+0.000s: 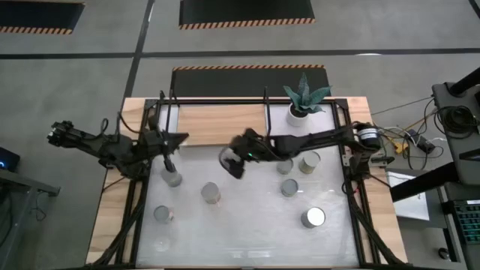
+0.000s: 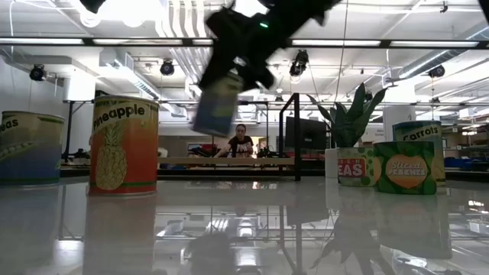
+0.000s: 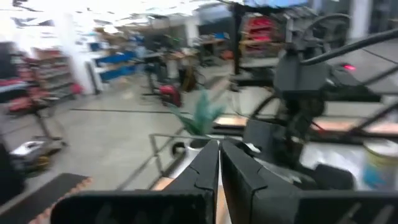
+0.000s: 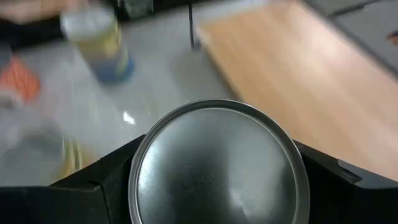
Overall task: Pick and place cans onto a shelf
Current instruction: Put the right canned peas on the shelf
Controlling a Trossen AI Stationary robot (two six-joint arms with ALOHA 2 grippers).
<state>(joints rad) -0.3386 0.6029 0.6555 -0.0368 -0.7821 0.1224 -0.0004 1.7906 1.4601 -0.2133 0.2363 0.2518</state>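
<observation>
**Right gripper carries a can above the tabletop, near the shelf**

We see the right gripper point(image 1: 231, 161) over the middle of the white tabletop point(image 1: 247, 217), its fingers point(image 4: 339, 186) clamped around a can point(image 4: 217, 165) whose shiny round top fills the right wrist view. In the low view that held can point(image 2: 216, 103) hangs tilted, clear of the surface, under the dark arm. The light wooden shelf point(image 1: 217, 124) lies along the far edge of the tabletop, just beyond the gripper, with no can resting on it that we can make out.

The left gripper point(image 1: 169, 156) sits over the left part of the tabletop, fingers point(image 3: 205, 168) pressed together and holding nothing, right above another can point(image 1: 173, 178).

More cans stand loose on the tabletop: one near the centre point(image 1: 211, 193), one at the left point(image 1: 163, 214), four on the right point(image 1: 309, 162) point(image 1: 289, 187) point(image 1: 314, 217). A white pot with a spiky plant point(image 1: 301, 101) stands at the shelf's right end.
</observation>
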